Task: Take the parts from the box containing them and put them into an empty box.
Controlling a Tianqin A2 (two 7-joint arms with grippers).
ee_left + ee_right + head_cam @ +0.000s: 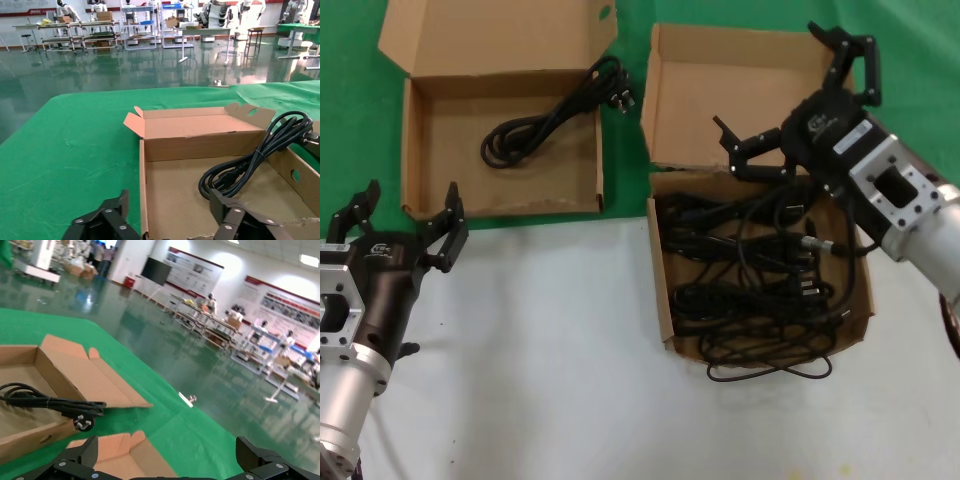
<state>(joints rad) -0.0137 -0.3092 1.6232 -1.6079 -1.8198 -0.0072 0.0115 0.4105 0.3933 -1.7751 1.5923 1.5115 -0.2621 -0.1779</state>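
Parts [760,280] tangled in squarish box [665,300], centre-right of head view; one loop spills over its lower edge. One cable [535,125] lies in wide box [415,150], upper left. Right gripper [798,105] released, empty, above squarish box's lid. Left gripper [405,220] released, lower left, idle.

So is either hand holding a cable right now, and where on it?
Neither. The right hand is open and empty above the full box; the left hand is open too.
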